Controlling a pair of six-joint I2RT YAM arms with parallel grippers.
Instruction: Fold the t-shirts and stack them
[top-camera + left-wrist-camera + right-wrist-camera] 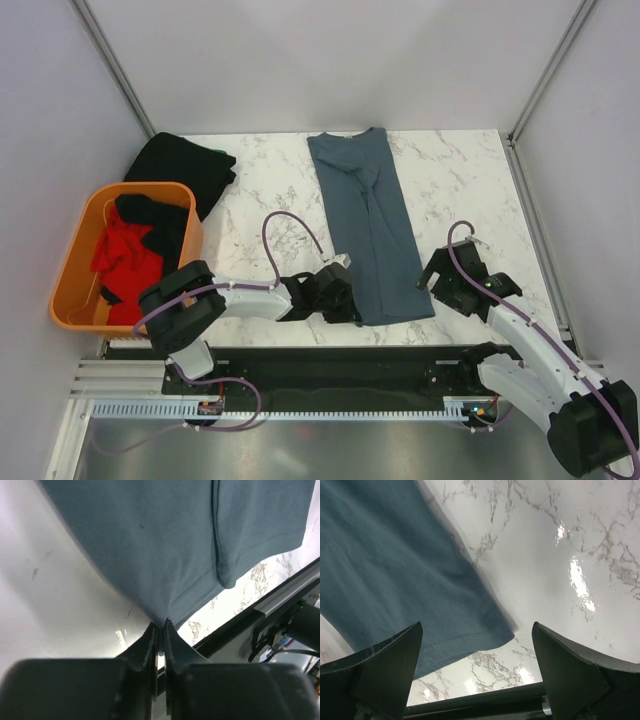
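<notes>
We have the slate blue-grey t-shirt (368, 225) folded lengthwise at the middle of the table (270, 190).
Left gripper (161, 625) is pinched onto its near-left hem corner; right gripper (476, 626) is spread wide above the near-right corner. Black t-shirt (185, 165) lies far left, by the orange basket (75, 270).
</notes>
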